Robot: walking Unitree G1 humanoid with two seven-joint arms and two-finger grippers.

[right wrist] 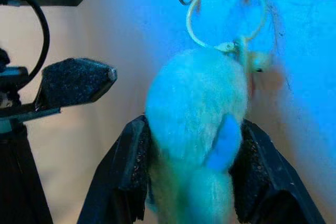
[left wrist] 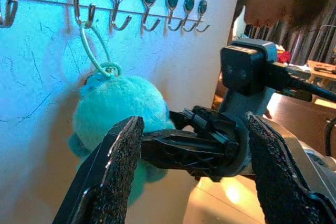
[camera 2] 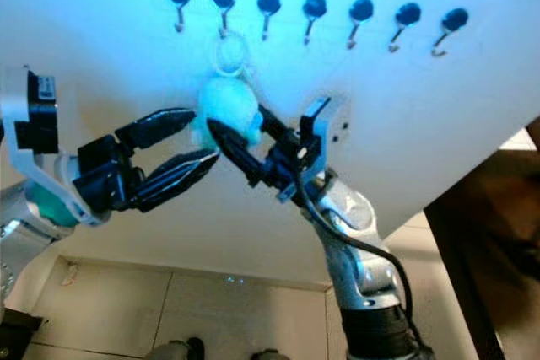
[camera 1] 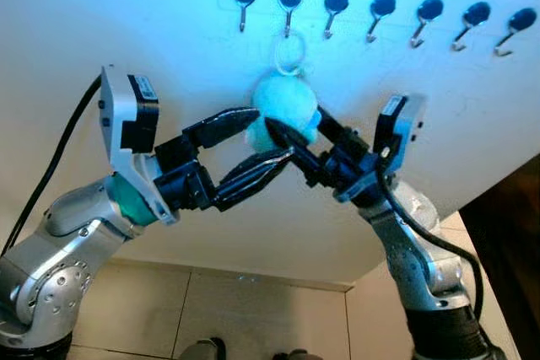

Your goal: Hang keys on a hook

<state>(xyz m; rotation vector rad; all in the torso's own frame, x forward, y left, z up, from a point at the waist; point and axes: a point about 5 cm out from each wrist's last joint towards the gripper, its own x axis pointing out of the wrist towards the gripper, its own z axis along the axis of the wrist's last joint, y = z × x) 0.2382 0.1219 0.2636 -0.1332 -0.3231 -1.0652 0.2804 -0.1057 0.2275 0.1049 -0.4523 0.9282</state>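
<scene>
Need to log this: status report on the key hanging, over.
Right gripper shut on plush keychain. Its loop sits over second hook. Left gripper open beside it. Nothing in the way.

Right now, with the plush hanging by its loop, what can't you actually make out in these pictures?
- Keys: none can be made out on the plush; the right tool clamps its lower half in the right wrist view.
- Loop seating: in the left wrist view it sits in the hook, but the eye views are too small to confirm.
- Leftmost hook: cut off by the left wrist view's edge.
- Plush's wall side: hidden in every view by its own body.
</scene>
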